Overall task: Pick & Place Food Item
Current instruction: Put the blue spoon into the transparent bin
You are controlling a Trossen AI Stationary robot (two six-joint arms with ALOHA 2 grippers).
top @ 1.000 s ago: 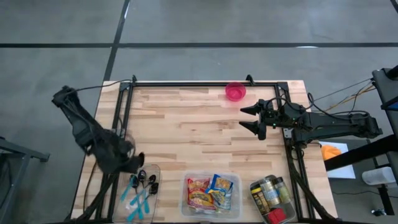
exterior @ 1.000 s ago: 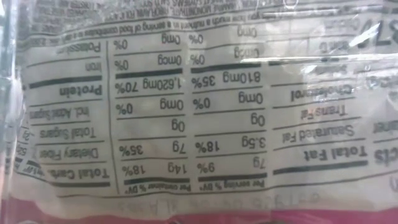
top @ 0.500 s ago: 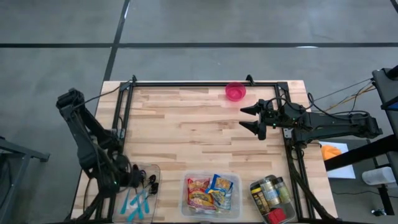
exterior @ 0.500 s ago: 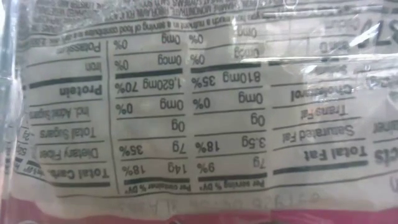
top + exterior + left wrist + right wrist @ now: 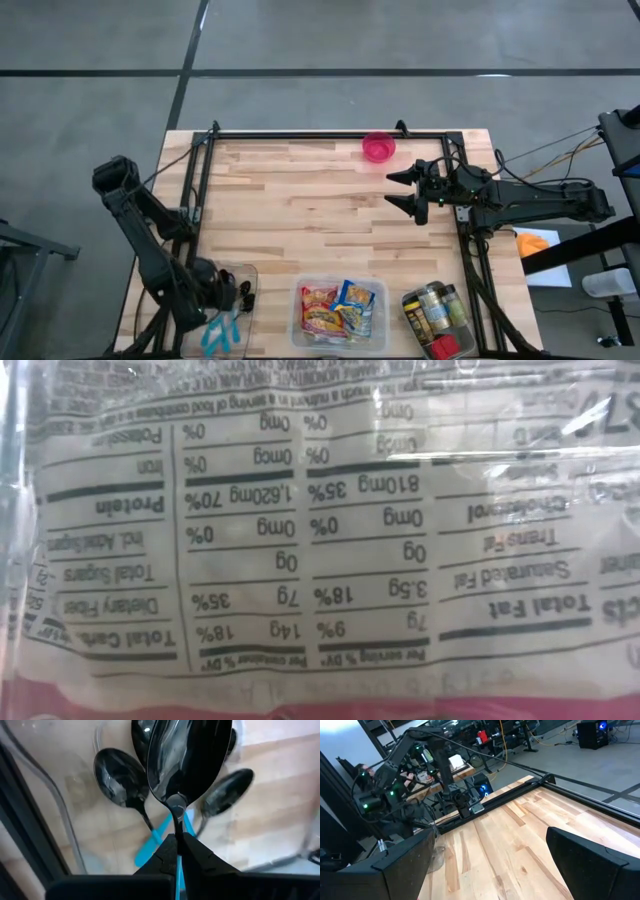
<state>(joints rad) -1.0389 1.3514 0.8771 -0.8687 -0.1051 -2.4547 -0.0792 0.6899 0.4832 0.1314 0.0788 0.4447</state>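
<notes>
My left gripper (image 5: 218, 296) (image 5: 177, 837) points down over a clear tray (image 5: 245, 330) at the table's near left and is shut on a black spoon (image 5: 190, 755). More black spoons (image 5: 117, 775) with blue handles (image 5: 155, 840) lie in that tray. Food packets (image 5: 340, 305) lie in a clear bin (image 5: 300, 335) at the near middle. A pink bowl (image 5: 378, 148) stands at the far edge. My right gripper (image 5: 400, 190) (image 5: 490, 860) waits open and level above the table's right side, holding nothing. A packet's nutrition label (image 5: 320, 530) fills the low view. My left gripper pinches the spoon's thin neck (image 5: 176, 817), just behind its bowl, between the tips of its two fingers. The fingers come from above, pointing steeply down and lying along the handle. The spoon's bowl sticks out beyond the fingertips over the spoons in the tray; whether it touches them I cannot tell.
A bin of cans (image 5: 438, 318) stands at the near right. A black frame rail (image 5: 330, 134) runs along the far edge and down both sides. The wooden tabletop (image 5: 320, 220) between the arms is bare.
My left gripper has gone down and toward the table's near edge, settling over the clear spoon tray, and its wrist has rolled somewhat. It has stayed shut.
</notes>
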